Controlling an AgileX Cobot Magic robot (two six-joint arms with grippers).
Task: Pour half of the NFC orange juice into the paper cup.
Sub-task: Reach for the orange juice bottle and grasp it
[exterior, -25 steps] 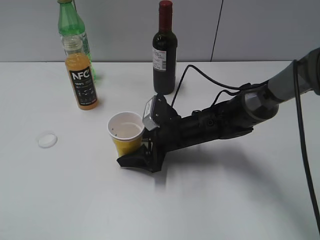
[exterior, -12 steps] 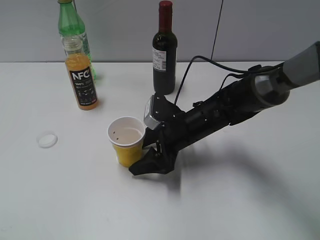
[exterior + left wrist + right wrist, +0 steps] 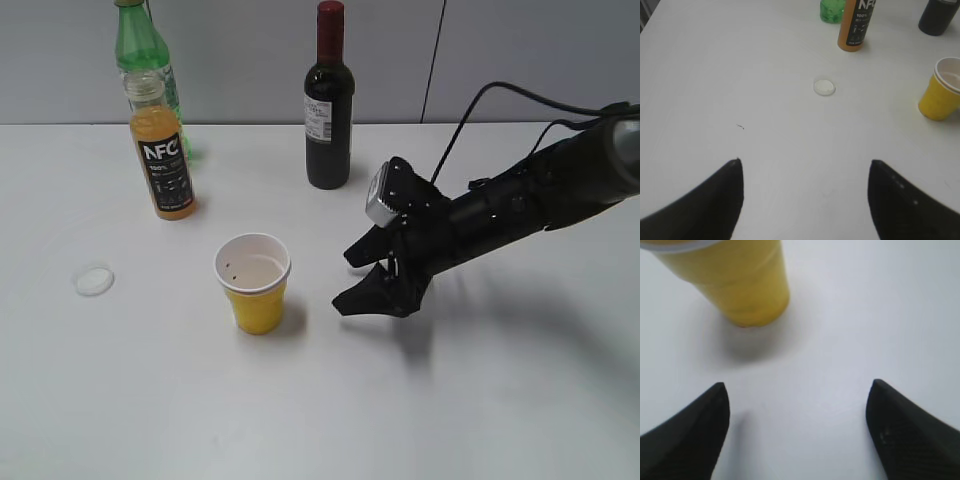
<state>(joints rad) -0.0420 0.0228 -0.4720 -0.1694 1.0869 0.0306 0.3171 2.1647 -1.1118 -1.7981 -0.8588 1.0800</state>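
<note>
The NFC orange juice bottle [image 3: 163,150] stands uncapped at the back left of the table, nearly full; its lower part shows in the left wrist view [image 3: 857,26]. The yellow paper cup [image 3: 254,283] stands upright in the middle, white inside; it also shows in the left wrist view [image 3: 940,90] and the right wrist view [image 3: 735,280]. My right gripper [image 3: 355,278] is open and empty, a little right of the cup and apart from it [image 3: 797,390]. My left gripper [image 3: 805,167] is open and empty over bare table; it is out of the exterior view.
A green plastic bottle [image 3: 142,60] stands behind the juice. A dark wine bottle [image 3: 329,105] with a red capsule stands at the back centre. A white round cap [image 3: 94,280] lies on the table left of the cup. A grey wall runs behind the white table [image 3: 200,400].
My right gripper has let go of the paper cup and drawn back to the right. The cup stays upright where it was set down.
</note>
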